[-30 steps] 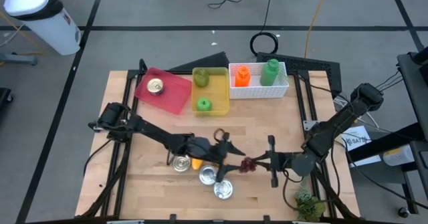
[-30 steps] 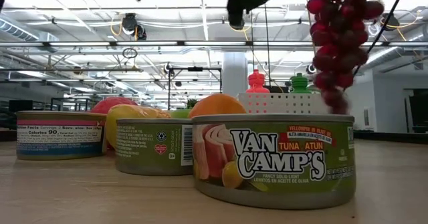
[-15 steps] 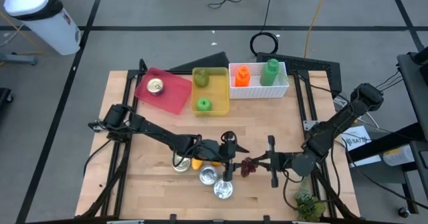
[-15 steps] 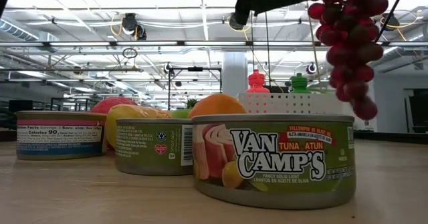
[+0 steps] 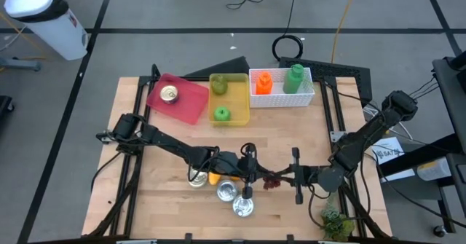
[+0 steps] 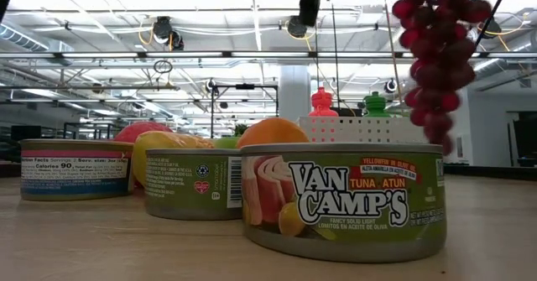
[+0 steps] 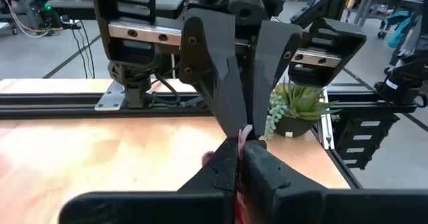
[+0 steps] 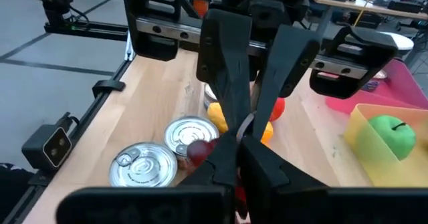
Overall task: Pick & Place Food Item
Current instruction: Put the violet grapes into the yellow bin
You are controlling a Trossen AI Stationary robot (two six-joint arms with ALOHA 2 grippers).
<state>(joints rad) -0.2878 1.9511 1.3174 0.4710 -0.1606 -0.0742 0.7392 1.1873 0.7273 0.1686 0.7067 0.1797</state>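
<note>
- So this looks like a handover: both grippers are pinched onto the same bunch of grapes (image 5: 271, 178), which hangs clear above the table (image 5: 306, 135), near its front edge and about midway along it.
- The left gripper (image 5: 253, 172) comes in from the table's left side, fingers closed tight on the stem end. In the left wrist view its tips (image 7: 242, 144) meet the other arm's fingers right at the stem.
- The right gripper (image 5: 285, 177) comes in from the right side, also clamped shut on the bunch. Same nose-to-nose picture in the right wrist view (image 8: 239, 138).
- From the low view the grapes (image 6: 436, 54) dangle well above the tuna can (image 6: 342, 199), not touching it.
- Three cans sit just under and beside the meeting point, with an orange (image 5: 213, 177) tucked among them.
- My guess at the next move: one gripper has to let go first, or they'll tug the stem apart.
- Probable target is the yellow bin (image 5: 240, 113) near the back edge, already holding a green apple and a green pear. The red tray (image 5: 191, 102) is just beside it.
- The carry should stay high enough to clear the cans.
</note>
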